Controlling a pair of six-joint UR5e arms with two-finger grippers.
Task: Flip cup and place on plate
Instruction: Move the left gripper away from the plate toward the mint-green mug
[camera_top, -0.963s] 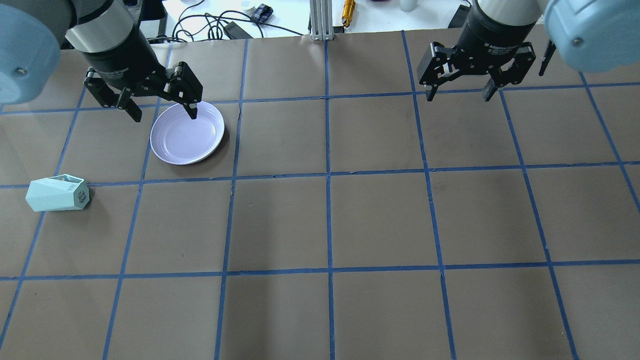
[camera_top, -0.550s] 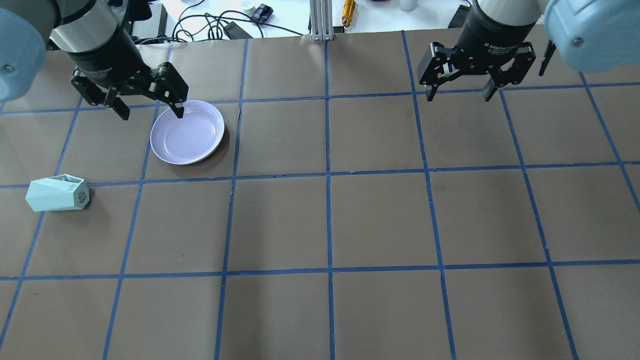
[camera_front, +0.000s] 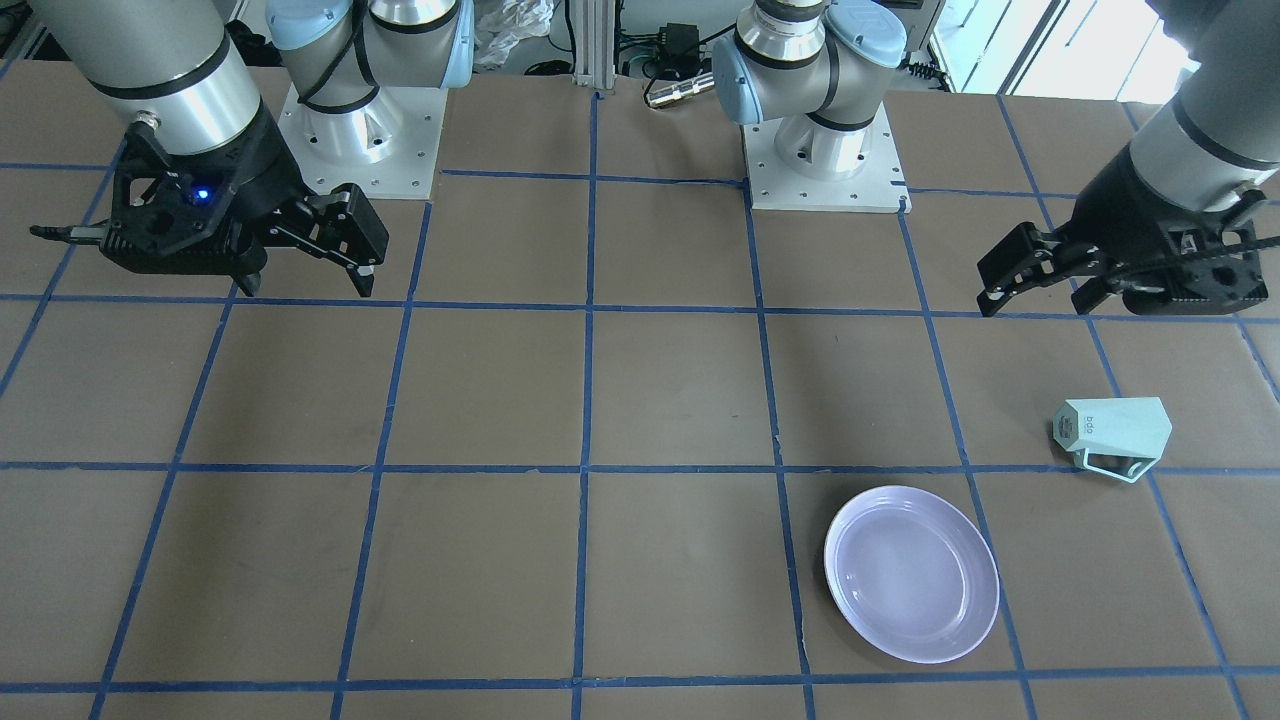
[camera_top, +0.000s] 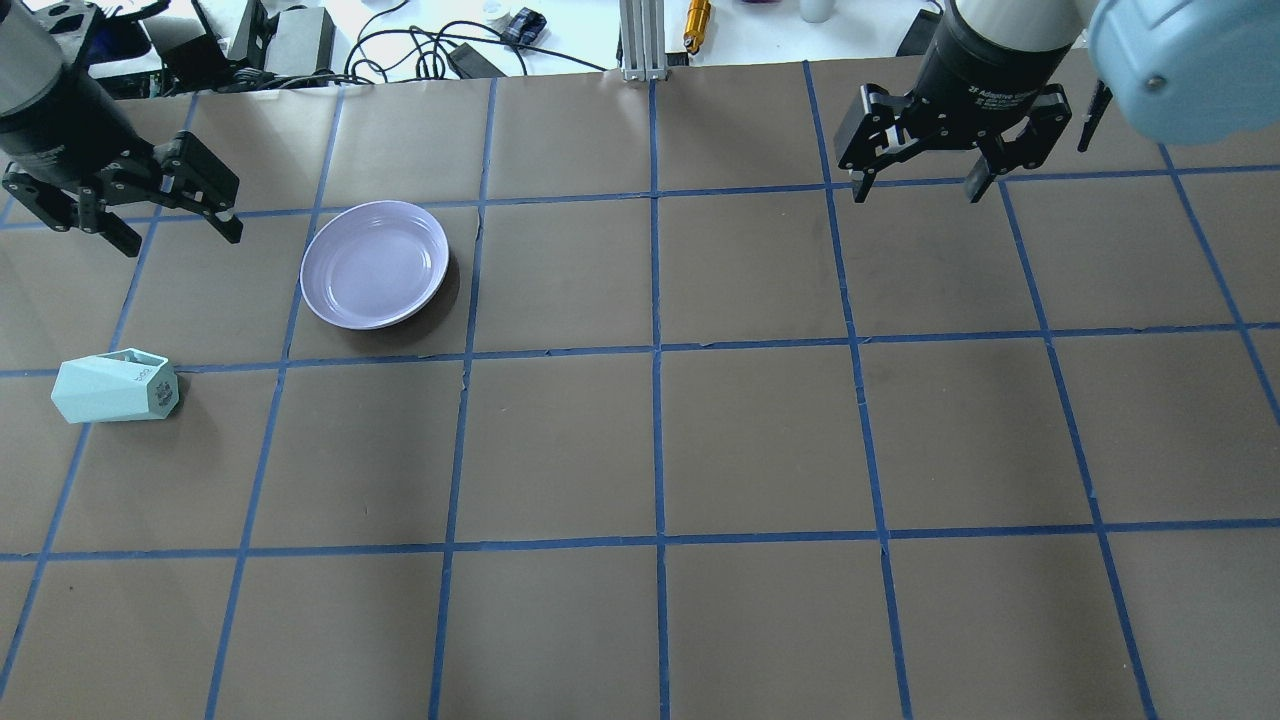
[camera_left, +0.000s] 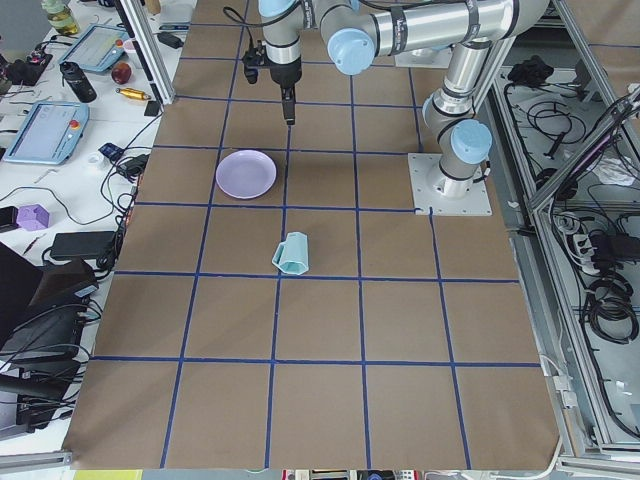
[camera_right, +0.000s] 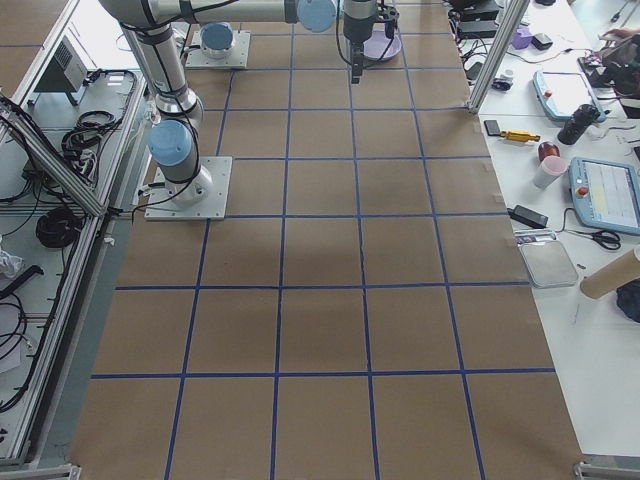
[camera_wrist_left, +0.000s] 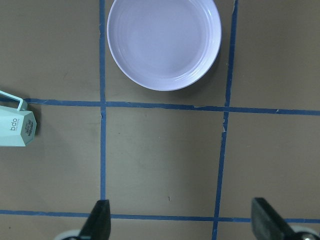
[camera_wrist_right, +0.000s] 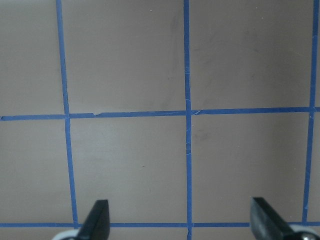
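The task is barely begun: the cup (camera_top: 115, 387) lies on its side on the desk (camera_top: 640, 440), apart from the bare plate (camera_top: 375, 263), while the left tool (camera_top: 182, 238) and the right tool (camera_top: 918, 195) both hang spread, holding nothing.

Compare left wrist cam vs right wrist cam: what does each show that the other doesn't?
Left wrist only: the lavender plate, with nothing on it, and the base end of the mint-green cup, which lies on its side at the view's left edge with its lettering showing. Right wrist only: no object of its own. Both: the brown table with its blue tape grid, and an open, empty tool at the bottom edge, left tool and right tool.
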